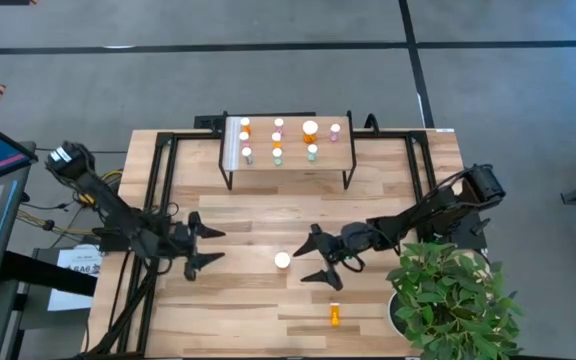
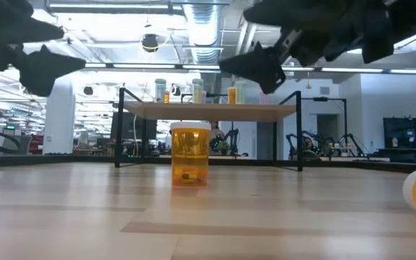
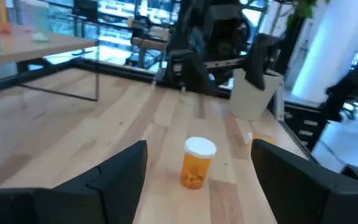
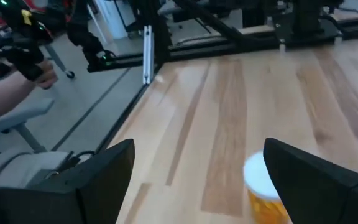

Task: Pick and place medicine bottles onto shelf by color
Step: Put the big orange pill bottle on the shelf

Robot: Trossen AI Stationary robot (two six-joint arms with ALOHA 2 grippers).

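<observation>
While both grippers hang open, an upright orange bottle (image 1: 282, 260) stands between left gripper (image 1: 208, 246) and right gripper (image 1: 313, 259)

A robotics lab: more robot arms (image 2: 305, 141) and ceiling ducts (image 2: 204, 22) behind.

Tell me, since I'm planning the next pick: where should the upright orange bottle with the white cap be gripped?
Grip the upright orange bottle around its round body, below the white cap, coming level from the side. It stands alone between the open left gripper and right gripper.
</observation>
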